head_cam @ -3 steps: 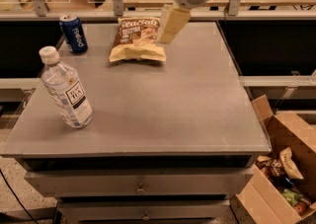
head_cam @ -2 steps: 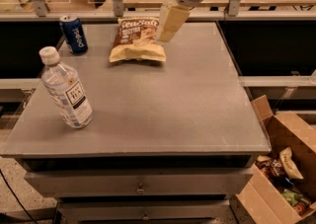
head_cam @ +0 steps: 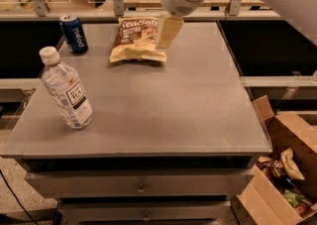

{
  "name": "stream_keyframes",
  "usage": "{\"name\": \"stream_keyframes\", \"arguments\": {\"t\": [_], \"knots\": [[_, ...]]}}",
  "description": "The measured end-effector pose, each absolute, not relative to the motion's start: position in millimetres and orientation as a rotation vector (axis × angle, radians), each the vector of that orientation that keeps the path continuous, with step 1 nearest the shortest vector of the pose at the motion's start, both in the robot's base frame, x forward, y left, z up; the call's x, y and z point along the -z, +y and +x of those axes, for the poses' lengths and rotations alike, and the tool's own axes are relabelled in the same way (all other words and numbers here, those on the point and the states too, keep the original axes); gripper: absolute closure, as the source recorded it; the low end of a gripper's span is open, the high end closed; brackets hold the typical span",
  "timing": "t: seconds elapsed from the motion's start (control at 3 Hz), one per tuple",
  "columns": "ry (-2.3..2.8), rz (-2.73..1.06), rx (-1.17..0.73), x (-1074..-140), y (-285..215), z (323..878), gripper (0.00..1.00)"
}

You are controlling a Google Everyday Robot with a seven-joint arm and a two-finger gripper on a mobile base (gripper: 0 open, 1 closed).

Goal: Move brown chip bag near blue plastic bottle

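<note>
The brown chip bag (head_cam: 133, 41) lay flat at the far middle of the table (head_cam: 188, 110). Its long axis ran away from the camera, with the lettered "Sea Salt" end toward the far edge. It had a brown middle and cream-yellow ends (crinkled along the near hem). The gripper (head_cam: 167, 33) hung at the bag's right edge; whether it was clenched or released could not be told. The blue plastic bottle (head_cam: 67, 90) stood well apart, front-left.
</note>
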State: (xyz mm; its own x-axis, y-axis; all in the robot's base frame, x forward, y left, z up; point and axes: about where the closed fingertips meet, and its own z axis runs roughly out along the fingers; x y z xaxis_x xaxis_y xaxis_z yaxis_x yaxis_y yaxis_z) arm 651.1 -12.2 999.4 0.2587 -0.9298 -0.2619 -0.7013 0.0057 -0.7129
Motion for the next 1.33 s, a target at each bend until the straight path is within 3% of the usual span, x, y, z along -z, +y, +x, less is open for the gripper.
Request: {"name": "stream_keyframes", "arguments": {"t": [0.67,1.33], "knots": [[1.516,-1.777,0.408,-930,-17,710,0.00],[1.482,-1.771,0.342,-885,-20,732,0.00]]}}
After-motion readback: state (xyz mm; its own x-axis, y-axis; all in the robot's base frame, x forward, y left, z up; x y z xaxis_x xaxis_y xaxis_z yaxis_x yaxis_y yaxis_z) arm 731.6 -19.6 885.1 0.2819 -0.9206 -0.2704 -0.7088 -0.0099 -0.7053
